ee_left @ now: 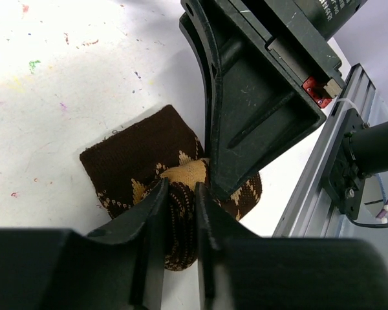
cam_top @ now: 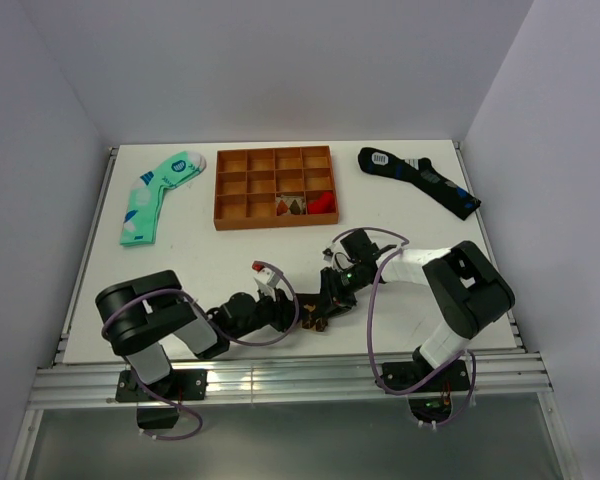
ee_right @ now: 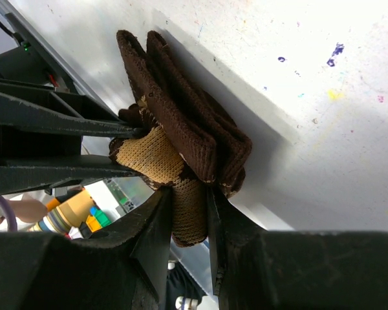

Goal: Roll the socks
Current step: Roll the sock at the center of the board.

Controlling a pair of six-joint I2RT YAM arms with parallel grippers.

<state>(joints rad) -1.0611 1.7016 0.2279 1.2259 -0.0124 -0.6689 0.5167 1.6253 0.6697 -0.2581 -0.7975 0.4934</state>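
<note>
The socks (ee_left: 142, 155) are a brown argyle bundle with tan diamonds and a dark brown cuff, bunched up near the table's front edge (cam_top: 314, 320). My left gripper (ee_left: 180, 197) is shut on the bundle's rolled end, with fabric pinched between both fingers. From the opposite side my right gripper (ee_right: 189, 203) is shut on a tan and brown fold of the socks (ee_right: 181, 129), whose cuffs stand up above its fingers. In the top view the two grippers, left (cam_top: 302, 315) and right (cam_top: 326, 304), meet head-on over the bundle. The table hides under the bundle.
A mint-green sock (cam_top: 155, 195) lies at the back left and a black-navy sock (cam_top: 420, 180) at the back right. An orange compartment tray (cam_top: 275, 187) sits between them. The metal rail (cam_top: 280, 375) runs just beyond the bundle at the front.
</note>
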